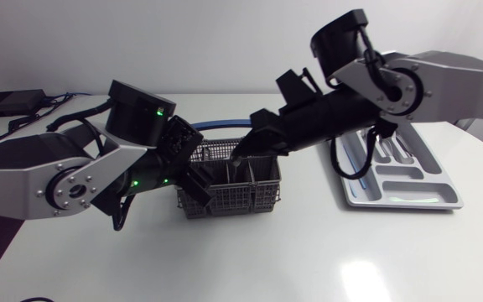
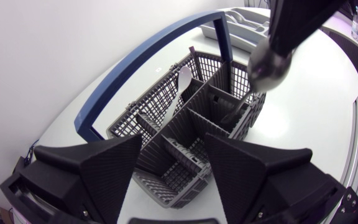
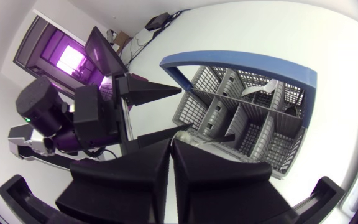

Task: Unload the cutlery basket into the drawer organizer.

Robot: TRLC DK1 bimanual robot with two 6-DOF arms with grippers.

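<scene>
The grey cutlery basket (image 1: pixel 233 189) with its blue handle (image 1: pixel 225 124) stands mid-table. My left gripper (image 1: pixel 196 184) is at the basket's left end, open, its fingers (image 2: pixel 98 171) straddling the near corner of the basket (image 2: pixel 185 124). A white spoon (image 2: pixel 182 87) leans in a far compartment. My right gripper (image 1: pixel 241 158) hangs over the basket's middle, its fingers (image 3: pixel 135 168) pressed together. A silver utensil (image 2: pixel 269 65) hangs from its tip above the basket. The grey drawer organizer (image 1: pixel 409 176) lies to the right with some cutlery in it.
A black box (image 1: pixel 11 102) with cables sits at the table's back left. The organizer (image 2: pixel 241 22) lies beyond the basket in the left wrist view. My left arm (image 3: pixel 73 118) stands close beside the basket (image 3: pixel 253 118) in the right wrist view.
</scene>
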